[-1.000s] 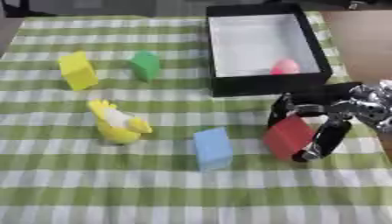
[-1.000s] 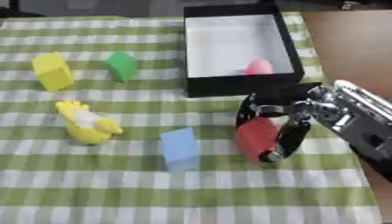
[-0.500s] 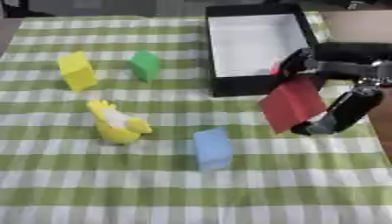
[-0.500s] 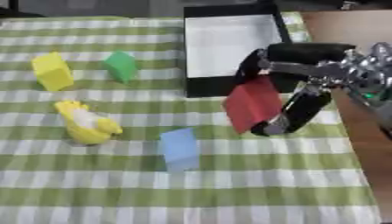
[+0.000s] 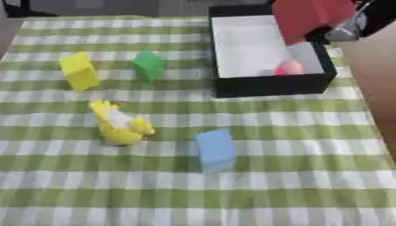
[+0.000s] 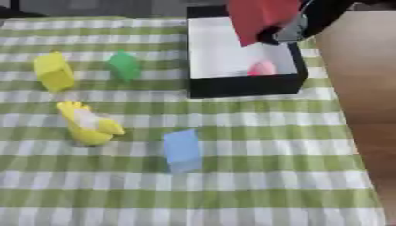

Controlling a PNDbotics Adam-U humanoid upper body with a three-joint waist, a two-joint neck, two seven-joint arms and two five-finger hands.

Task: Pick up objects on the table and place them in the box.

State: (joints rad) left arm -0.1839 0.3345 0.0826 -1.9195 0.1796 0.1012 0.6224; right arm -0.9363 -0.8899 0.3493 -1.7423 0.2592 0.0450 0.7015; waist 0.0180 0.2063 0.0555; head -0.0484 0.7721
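My right hand [image 5: 357, 23] comes in from the top right, shut on a red block [image 5: 309, 16] that hangs in the air over the far part of the black box [image 5: 267, 86]. A pink object [image 5: 291, 67] lies inside the box near its front wall. On the green checked cloth sit a yellow block [image 5: 80, 71], a green block [image 5: 148, 65], a yellow toy with a white patch [image 5: 117, 123] and a blue block [image 5: 215, 150]. My left hand shows in neither view.
Bare brown tabletop [image 6: 359, 88] runs along the right of the cloth. Dark things stand at the far edge, top left [image 5: 15, 6].
My right hand has lifted the red block from the cloth's right side and carried it up and back over the box. The whole picture has not shifted.
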